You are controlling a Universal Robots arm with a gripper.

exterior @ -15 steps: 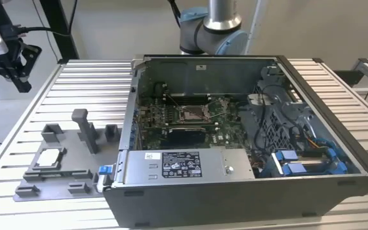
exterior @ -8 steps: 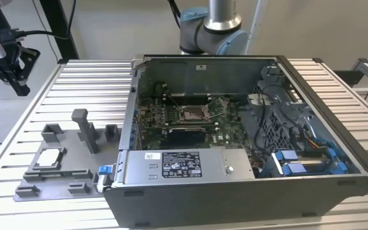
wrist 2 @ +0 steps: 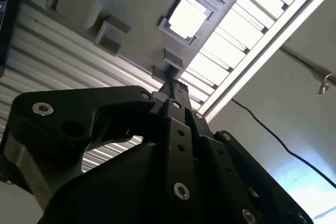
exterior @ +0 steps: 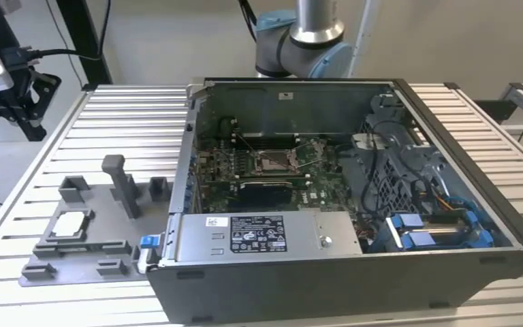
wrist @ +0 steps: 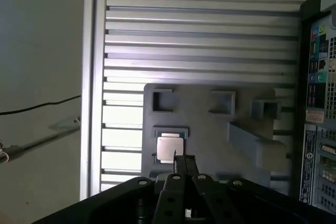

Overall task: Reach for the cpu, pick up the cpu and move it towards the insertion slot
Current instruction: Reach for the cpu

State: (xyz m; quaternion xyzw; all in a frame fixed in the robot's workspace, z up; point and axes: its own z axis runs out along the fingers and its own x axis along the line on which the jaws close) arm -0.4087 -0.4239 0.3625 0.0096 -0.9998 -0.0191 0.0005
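Table (exterior: pixel 125 116) of ribbed aluminium slats takes up most of the room in front of me, and on it stands an open computer case (exterior: pixel 334 286) with a green motherboard inside. The arm (exterior: pixel 302 41) rises behind the case's far wall. Beside the case, toward the exterior view's left, lies a flat grey fixture plate (exterior: pixel 107 225) with several raised blocks. The insertion slot (exterior: pixel 275 161), a silver-framed square with a dark centre, sits in the middle of the motherboard, well apart from the plate. The cpu (exterior: pixel 71 221) rests flat in a shallow square frame on the plate, pale top upward, with nothing touching it. In the first wrist view the gripper (wrist: pixel 184 160) hangs above the plate near the cpu (wrist: pixel 169 148), its two slim fingers pressed together and holding nothing. I judge the reach is only under way. The chip looks light, stiff and thin, with a smooth top that would give little purchase. I would say the grip belongs on two opposite tan edges, gently, since the underside is likely delicate.
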